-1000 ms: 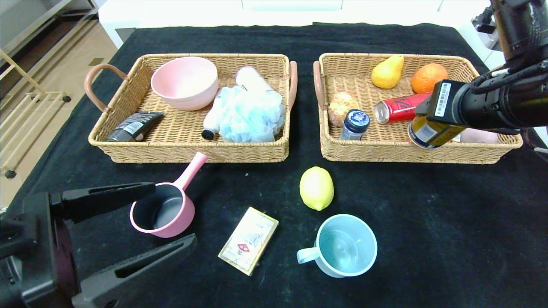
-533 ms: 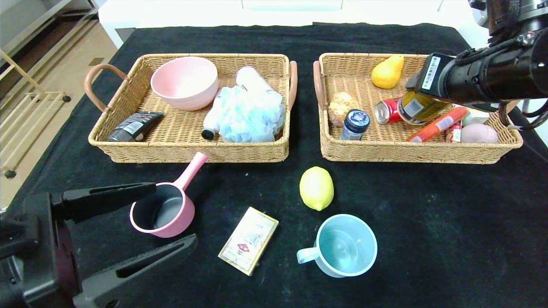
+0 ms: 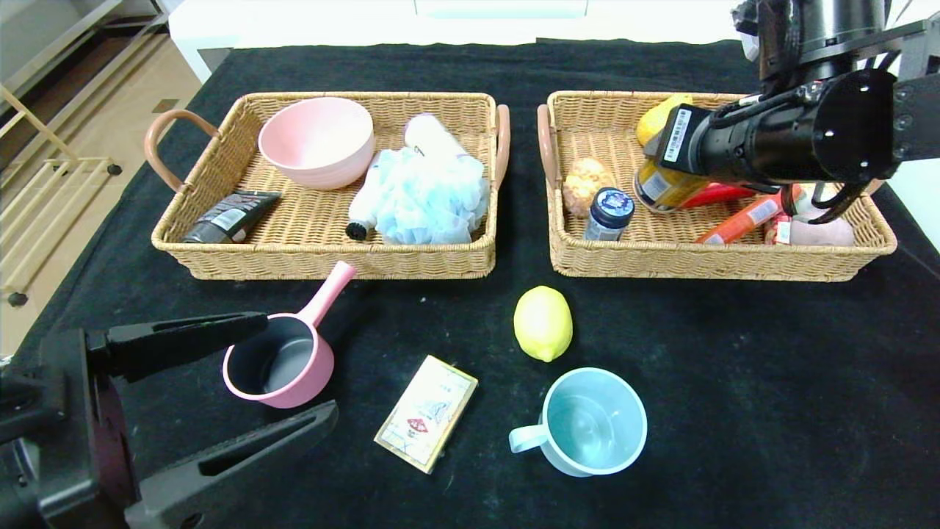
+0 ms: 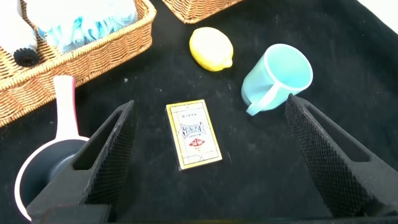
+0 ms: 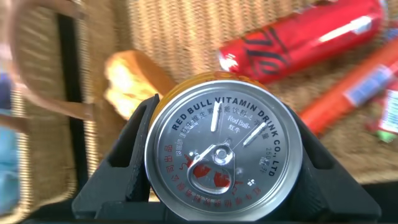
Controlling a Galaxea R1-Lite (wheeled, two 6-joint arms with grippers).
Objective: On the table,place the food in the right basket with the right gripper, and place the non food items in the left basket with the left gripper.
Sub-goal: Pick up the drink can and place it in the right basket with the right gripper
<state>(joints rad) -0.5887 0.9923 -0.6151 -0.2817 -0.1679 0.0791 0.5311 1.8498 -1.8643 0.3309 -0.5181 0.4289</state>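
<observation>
My right gripper [image 3: 664, 187] is shut on the gold can [image 3: 664, 189] and holds it over the middle of the right basket [image 3: 698, 257]; the can's silver lid [image 5: 222, 152] fills the right wrist view. The orange sausage [image 3: 745, 218] lies in that basket. The yellow lemon [image 3: 543, 322], light blue mug [image 3: 591, 421], beige box [image 3: 427, 411] and pink pan [image 3: 283, 360] lie on the black table [image 3: 771, 382]. My left gripper [image 3: 294, 367] is open well above the table at the near left, beside the pan; in the left wrist view the box [image 4: 193, 134] lies between its fingers [image 4: 115, 146].
The left basket [image 3: 323, 253] holds a pink bowl [image 3: 317, 142], a blue mesh sponge [image 3: 426, 195], a white bottle and a dark tube [image 3: 230, 216]. The right basket also holds a pear [image 3: 653, 117], a red can [image 3: 716, 194], a blue-lidded jar [image 3: 609, 211] and a beige lump [image 3: 585, 182].
My right gripper has carried the gold can left and farther back, from the basket's near right rim to over its middle. The left gripper has stayed still.
</observation>
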